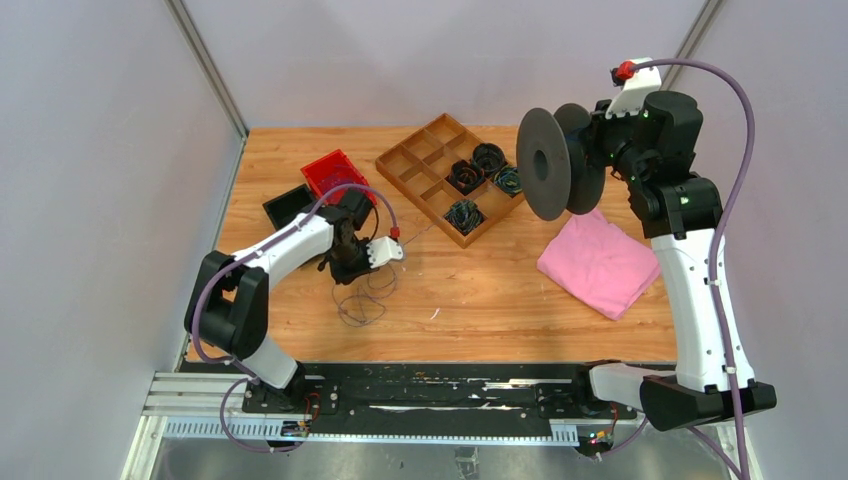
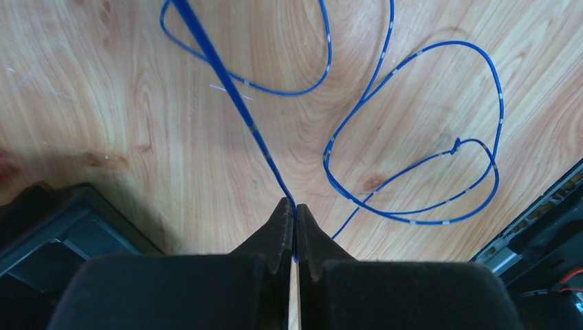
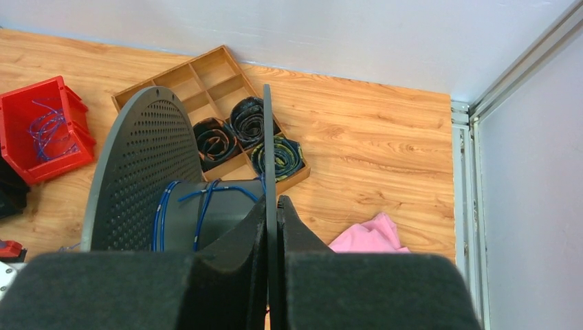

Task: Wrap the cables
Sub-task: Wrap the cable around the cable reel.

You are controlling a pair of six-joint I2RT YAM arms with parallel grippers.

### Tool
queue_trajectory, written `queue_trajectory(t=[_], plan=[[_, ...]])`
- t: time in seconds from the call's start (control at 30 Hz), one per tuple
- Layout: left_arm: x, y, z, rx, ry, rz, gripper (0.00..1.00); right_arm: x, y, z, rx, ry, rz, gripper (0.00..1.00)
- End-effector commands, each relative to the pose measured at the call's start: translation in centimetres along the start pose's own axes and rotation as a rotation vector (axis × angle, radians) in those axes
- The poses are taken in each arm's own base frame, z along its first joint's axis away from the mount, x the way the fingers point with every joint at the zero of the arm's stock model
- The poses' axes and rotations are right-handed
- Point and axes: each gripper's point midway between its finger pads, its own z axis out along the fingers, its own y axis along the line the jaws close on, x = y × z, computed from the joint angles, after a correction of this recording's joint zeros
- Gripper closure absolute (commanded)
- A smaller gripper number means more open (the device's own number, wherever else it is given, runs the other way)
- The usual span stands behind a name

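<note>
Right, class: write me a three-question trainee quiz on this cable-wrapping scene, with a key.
1. True or false: the left fingers are shut on the cable.
2. What do the right fingers hold? A) nothing B) the cable C) the spool
3. How many compartments of the tray hold coils?

Key: 1 true; 2 C; 3 four.
</note>
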Motion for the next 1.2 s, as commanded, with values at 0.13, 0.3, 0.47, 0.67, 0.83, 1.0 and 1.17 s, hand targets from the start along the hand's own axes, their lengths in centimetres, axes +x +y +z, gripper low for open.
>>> queue_trajectory(t=[0.13,0.3,0.47,0.67,0.83,1.0,1.17], plan=[[3.6,-0.8,-0.8,0.021,0.089,0.015,0.96,-3.8,-2.6,-0.8,0.095,-0.139,-0.025,1.0],[2.1,-1.0,-1.2,0.039,0.014,0.009,0.88,-3.2,-2.0,-0.3,0.06,-0.129,-0.023,1.0],[-2.3,-1.6,-2.5,0.102,-0.19,-0.011,0.74,-2.4,-0.6,0.4,-0.014,-0.111,0.008,0.99],[-6.6,-0.7,-5.2,0.113,-0.359,-0.012,0.55,-2.7,1.2,0.2,-0.104,-0.095,0.044,0.99],[-10.0,0.5,-8.3,0.102,-0.488,0.001,0.36,-2.8,2.6,-0.3,-0.171,-0.085,0.057,0.99],[-13.2,1.9,-10.3,0.101,-0.597,-0.014,0.23,-3.1,3.5,-0.7,-0.213,-0.086,0.062,0.99],[-17.4,2.9,-11.5,0.081,-0.755,-0.034,0.19,-3.0,4.3,-0.7,-0.248,-0.075,0.081,0.99]])
